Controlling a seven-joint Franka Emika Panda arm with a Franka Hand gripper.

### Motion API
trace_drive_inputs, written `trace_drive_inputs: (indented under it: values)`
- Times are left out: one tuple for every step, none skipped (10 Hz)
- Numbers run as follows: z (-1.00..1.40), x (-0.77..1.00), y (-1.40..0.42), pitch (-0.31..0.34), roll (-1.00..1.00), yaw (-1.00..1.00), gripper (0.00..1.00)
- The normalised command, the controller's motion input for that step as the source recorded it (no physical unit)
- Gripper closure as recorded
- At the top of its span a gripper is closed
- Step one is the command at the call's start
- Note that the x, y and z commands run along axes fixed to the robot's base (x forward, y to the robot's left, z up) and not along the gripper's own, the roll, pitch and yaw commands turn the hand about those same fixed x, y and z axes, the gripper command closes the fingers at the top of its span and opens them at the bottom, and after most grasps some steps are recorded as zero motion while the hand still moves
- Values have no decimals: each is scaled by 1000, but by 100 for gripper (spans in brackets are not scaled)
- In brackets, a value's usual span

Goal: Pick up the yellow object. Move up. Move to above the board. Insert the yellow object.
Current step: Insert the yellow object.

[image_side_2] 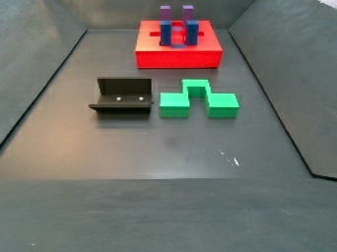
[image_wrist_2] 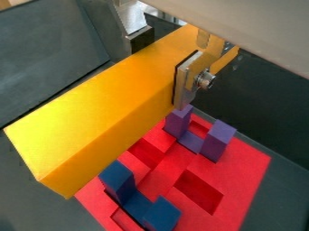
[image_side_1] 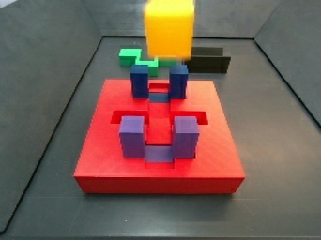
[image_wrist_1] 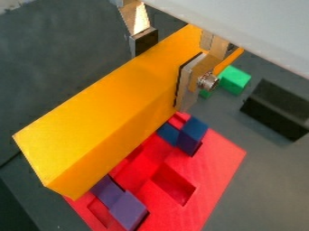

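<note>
Gripping yellow object (image_wrist_1: 108,113), hand (image_wrist_1: 169,56) above board (image_wrist_1: 218,162)

A green block (image_side_2: 200,99) with steps lies flat on the gray floor (image_side_2: 171,148). Just beside it, not touching, stands the black fixture (image_side_2: 121,98). It has a flat base and a low back wall. Both also show in a wrist view: the green block (image_wrist_1: 232,80) and the fixture (image_wrist_1: 277,108).

Dark grey floor (image_side_2: 158,148) w/ sloped grey walls (image_side_2: 33,89); even, soft light.
</note>
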Motion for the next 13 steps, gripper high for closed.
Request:
trace_drive_inputs:
  values:
    - [-660,83,-80,0,103,-26,100]
    - [-657,-11,-120,-56,104,-26,100]
    - [-583,0,0,-51,59,0,100]
    - [-543,-71,-20,-74,116,0,100]
    - [-494,0,0,-44,99,0,100]
    - [-426,-71,0,-67,99,0,100]
    - [-420,0,0,-39,90,0,100]
    - [-400,-34,0,-54,83,3,100]
    - [-386,0,0,-31,83,40,100]
    - [-409,0,14,0,106,94,100]
    - [-394,20,17,0,119,169,100]
    - [-300,0,0,0,59,129,100]
    - [-191,0,0,-4,6,86,100]
